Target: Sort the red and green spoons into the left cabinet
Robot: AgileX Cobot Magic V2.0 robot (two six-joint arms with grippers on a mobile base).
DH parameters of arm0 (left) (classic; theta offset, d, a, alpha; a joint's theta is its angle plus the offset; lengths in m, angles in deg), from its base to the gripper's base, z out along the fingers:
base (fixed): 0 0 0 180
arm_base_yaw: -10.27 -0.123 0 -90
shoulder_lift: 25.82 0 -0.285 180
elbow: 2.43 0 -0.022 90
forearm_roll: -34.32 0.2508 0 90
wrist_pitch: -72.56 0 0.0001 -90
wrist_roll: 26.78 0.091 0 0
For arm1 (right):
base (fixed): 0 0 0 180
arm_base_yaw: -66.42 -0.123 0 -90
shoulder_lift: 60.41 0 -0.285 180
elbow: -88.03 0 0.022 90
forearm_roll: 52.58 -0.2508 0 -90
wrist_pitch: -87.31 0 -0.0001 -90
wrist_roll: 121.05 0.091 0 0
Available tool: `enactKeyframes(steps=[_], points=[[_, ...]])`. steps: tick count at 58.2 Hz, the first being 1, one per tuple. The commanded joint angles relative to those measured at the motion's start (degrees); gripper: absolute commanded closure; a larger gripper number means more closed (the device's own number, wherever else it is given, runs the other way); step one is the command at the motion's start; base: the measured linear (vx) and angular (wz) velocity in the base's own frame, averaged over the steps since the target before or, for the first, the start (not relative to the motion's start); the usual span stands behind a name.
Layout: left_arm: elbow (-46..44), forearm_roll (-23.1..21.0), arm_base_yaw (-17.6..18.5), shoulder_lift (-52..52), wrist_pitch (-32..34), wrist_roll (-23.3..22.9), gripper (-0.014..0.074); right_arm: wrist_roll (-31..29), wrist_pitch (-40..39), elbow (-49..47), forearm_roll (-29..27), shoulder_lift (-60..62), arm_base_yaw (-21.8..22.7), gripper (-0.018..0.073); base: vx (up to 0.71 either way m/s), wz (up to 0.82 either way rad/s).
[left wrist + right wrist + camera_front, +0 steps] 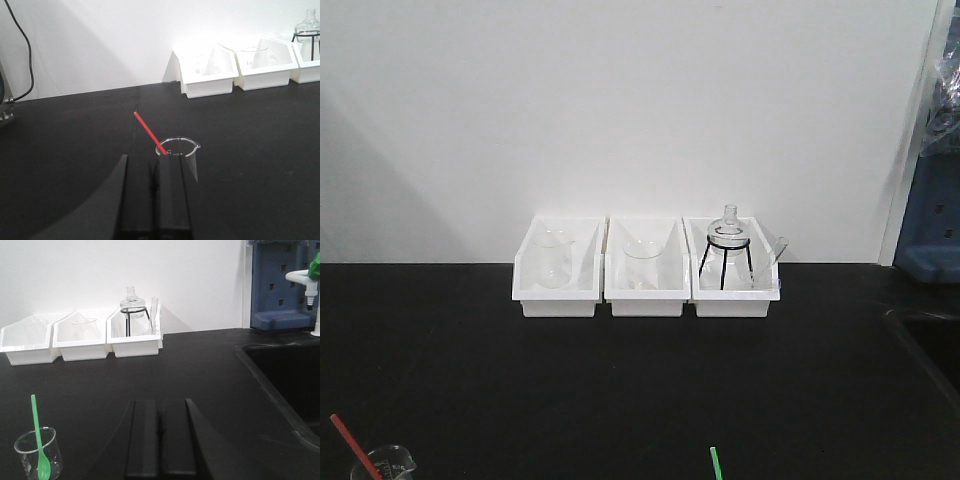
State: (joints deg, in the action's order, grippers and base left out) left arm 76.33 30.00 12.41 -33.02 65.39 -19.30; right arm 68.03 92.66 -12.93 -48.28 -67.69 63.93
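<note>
The left gripper (155, 161) has its two black fingers pressed together with nothing between them. Just ahead of its tips stands a glass beaker (186, 150). The red spoon (149, 129) leans in it, its handle slanting up and away to the gripper's left. Only the left wrist view shows how close they are; the front view catches just the red handle and the beaker rim in its bottom left corner. Far to this gripper's left a black cable (25, 55) hangs in front of the white wall (100, 40).

Ahead and to its right, well apart, open black table (620, 380) runs up to a row of white bins (645, 295) against the wall. The front view shows them square on: clear glassware in the left and middle bins, a flask (728, 230) on a black stand and a tilted tube (772, 252) in the right one.

The right gripper (160, 407) is likewise closed and empty. The green spoon (35, 432) stands bowl-down in a second beaker (22, 452) to this gripper's left, apart from it. The front view shows only its handle tip. To the gripper's right the table edge drops into a dark sink (285, 375), with a blue rack (280, 285) and a white tap (302, 277) beyond.
</note>
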Motion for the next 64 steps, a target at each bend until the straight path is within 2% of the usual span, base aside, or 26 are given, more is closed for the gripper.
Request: enactKeyframes(steps=[1,48,59,64], points=[[0.9,-0.4,0.1,1.1,4.7,-0.2,0.0597,0.0,-4.7,0.3,0.1,0.0,0.0,0.0562,0.0,0.0],[0.9,-0.2,0.1,1.1,5.0,0.0,0.0597,0.0,-4.8,0.3,0.1,0.0,0.0,0.0562,0.0,0.0],[0.9,0.0,0.1,1.1,8.4,0.3,0.0597,0.0,-7.9,0.2,0.1,0.0,0.0,0.0562,0.0,0.0],[0.9,0.0,0.1,1.1,15.0,0.2,0.0597,0.0,-12.1,0.2,0.1,0.0,-0.1,0.0562,0.0,0.0]])
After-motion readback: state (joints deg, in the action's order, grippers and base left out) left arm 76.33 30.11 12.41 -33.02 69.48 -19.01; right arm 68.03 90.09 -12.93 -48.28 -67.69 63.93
